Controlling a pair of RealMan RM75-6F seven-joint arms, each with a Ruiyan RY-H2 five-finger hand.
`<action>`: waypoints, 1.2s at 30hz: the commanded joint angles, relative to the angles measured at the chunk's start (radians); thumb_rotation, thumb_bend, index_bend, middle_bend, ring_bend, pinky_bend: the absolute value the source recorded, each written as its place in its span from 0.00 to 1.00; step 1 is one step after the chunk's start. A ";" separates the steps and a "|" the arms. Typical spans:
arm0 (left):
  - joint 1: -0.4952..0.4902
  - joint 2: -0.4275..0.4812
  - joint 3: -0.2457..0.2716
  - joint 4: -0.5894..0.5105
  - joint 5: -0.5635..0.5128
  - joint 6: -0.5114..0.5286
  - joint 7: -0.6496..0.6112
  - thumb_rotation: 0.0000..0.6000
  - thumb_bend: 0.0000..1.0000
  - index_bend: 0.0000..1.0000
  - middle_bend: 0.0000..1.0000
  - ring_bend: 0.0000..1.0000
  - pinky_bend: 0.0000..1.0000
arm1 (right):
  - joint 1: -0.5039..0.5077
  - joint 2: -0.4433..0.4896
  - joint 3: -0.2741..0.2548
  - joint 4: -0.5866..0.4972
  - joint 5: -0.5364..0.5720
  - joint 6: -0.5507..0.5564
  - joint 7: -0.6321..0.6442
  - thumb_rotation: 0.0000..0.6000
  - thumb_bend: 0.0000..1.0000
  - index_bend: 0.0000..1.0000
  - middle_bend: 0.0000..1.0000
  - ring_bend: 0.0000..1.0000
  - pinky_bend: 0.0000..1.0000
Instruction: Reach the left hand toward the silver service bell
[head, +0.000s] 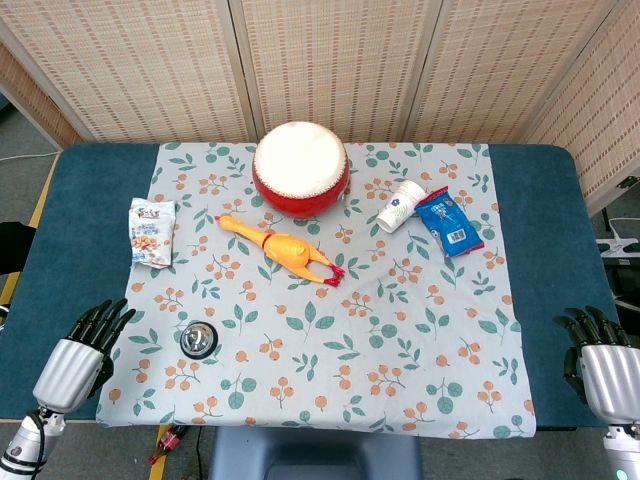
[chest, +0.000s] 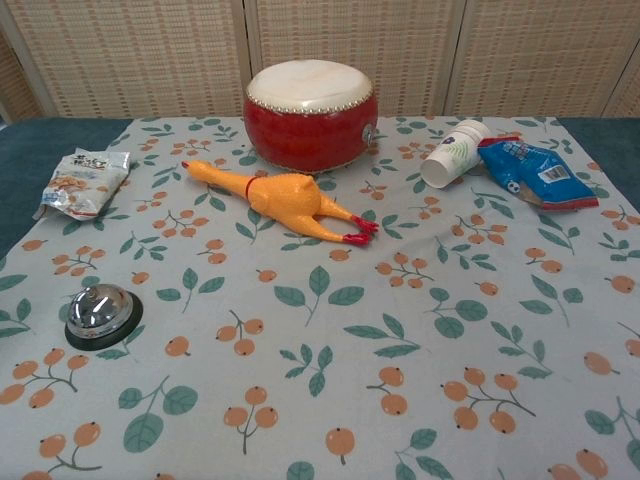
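The silver service bell (head: 198, 340) with a black base sits on the floral cloth near the front left; in the chest view the bell (chest: 102, 314) lies at the left edge. My left hand (head: 82, 355) hovers over the blue table edge, left of the bell and apart from it, fingers spread and holding nothing. My right hand (head: 604, 365) stays at the front right corner, fingers extended and empty. Neither hand shows in the chest view.
A red drum (head: 300, 168) stands at the back centre. A rubber chicken (head: 281, 248) lies mid-cloth, a snack bag (head: 152, 232) at the left, a tipped paper cup (head: 400, 205) and a blue packet (head: 449, 221) at the right. Woven screens back the table.
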 joint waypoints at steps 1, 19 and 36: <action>-0.001 0.002 0.001 -0.004 -0.002 -0.007 0.001 1.00 1.00 0.00 0.00 0.00 0.18 | 0.004 -0.004 0.001 0.004 -0.006 -0.006 0.030 1.00 0.76 0.28 0.18 0.11 0.25; -0.091 -0.165 -0.035 0.013 -0.010 -0.131 0.034 1.00 1.00 0.00 0.00 0.00 0.15 | 0.040 0.000 -0.020 0.002 0.039 -0.128 -0.002 1.00 0.76 0.27 0.18 0.11 0.25; -0.092 -0.424 0.007 0.209 -0.045 -0.189 -0.032 1.00 1.00 0.00 0.00 0.00 0.12 | 0.045 0.031 -0.025 -0.018 0.049 -0.146 0.032 1.00 0.76 0.27 0.18 0.11 0.25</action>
